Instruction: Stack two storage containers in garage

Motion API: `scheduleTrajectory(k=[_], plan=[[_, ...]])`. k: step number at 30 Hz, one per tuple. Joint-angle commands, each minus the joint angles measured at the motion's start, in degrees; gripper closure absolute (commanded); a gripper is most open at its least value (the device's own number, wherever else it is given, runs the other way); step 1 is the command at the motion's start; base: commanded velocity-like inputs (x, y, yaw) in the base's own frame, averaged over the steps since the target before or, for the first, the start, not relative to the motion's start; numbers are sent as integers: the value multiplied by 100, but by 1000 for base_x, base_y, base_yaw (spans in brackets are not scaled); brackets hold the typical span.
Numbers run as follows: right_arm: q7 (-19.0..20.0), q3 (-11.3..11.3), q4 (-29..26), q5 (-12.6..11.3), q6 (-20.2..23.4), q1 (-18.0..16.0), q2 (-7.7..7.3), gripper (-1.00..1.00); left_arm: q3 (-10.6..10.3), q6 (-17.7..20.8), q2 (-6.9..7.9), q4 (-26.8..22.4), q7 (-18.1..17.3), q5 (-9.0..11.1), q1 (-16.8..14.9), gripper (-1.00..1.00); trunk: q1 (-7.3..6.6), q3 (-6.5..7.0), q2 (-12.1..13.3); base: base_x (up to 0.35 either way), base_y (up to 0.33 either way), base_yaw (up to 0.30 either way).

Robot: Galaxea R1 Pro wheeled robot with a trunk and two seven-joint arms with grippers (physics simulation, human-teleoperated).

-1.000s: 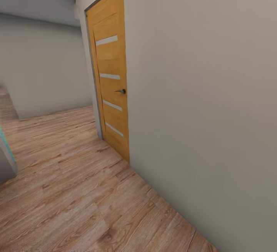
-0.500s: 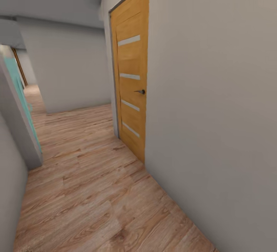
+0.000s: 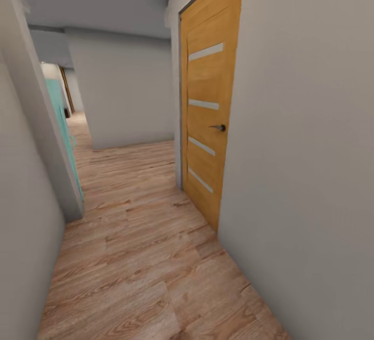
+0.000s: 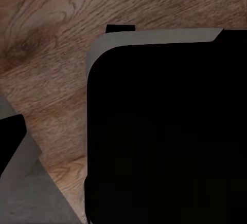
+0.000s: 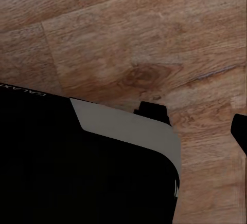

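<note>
View's swung since a sec ago: the door (image 3: 208, 116) now sits further right and more corridor shows ahead, so I'm turning to drive on. No boxes in sight. Wood-plank floor (image 3: 135, 257) w/ matte grain, plain grey walls (image 3: 306, 147). Below both wrists: planks, dark robot body. Can't tell jaw state.

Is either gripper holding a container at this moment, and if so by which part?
No, neither is. Both wrist views show wood floor and the robot's black body, no container; the head view shows a hallway with a wooden door.
</note>
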Motion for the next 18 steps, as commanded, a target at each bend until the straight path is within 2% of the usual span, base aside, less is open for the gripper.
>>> scheduleTrajectory(k=[1,18], plan=[[31,36,17,-61,-30,-6,3,-100,3,-14,2,-1,2,14,-1,-100,3,-5,-2,322,0,300],[31,38,17,-61,-30,-6,3,-100,8,-5,-2,-1,10,19,-1,-100,3,-5,-2,322,0,300]])
